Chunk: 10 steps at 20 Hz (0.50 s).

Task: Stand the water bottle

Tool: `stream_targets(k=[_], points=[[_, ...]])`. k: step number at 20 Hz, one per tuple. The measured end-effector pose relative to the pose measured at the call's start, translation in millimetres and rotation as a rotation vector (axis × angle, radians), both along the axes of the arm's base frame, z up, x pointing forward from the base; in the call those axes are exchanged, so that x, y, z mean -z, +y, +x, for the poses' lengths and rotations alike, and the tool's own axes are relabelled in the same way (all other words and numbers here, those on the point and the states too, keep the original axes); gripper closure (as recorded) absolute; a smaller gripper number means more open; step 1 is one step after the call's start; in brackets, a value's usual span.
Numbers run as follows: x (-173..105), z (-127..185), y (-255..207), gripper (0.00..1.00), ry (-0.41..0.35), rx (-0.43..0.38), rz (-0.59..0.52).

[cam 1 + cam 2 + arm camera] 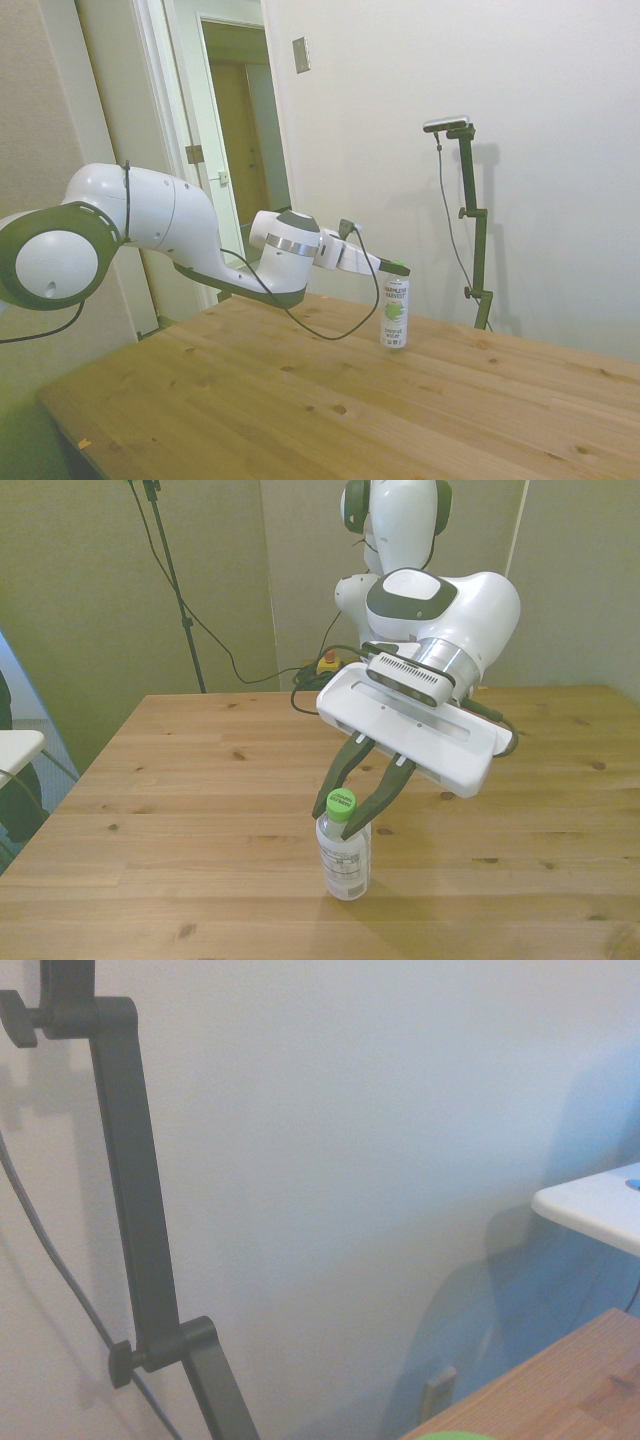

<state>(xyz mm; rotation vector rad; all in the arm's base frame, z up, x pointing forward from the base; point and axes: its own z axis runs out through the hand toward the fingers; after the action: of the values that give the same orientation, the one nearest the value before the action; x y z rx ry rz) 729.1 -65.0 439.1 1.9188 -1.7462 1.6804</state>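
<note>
Front view has the bottle upright on the table, white label, gripper pinching its green cap.

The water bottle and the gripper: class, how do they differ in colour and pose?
The water bottle is clear with a green cap and stands upright on the table; the gripper is white with dark jaws and slants down from above. The bottle rests on wood; the gripper hangs in air. They meet at the cap.
</note>
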Motion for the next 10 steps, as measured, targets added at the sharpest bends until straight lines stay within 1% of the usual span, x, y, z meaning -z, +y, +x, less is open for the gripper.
stream_targets(k=[5, 6, 10], points=[[7.0, 0.2, -3.2, 1.00, 0.011, 0.007, -0.004], [8.3, 0.3, -3.7, 0.00, 0.012, 0.007, -0.004], [9.7, 0.4, -4.3, 0.00, 0.011, 0.012, -0.002]])
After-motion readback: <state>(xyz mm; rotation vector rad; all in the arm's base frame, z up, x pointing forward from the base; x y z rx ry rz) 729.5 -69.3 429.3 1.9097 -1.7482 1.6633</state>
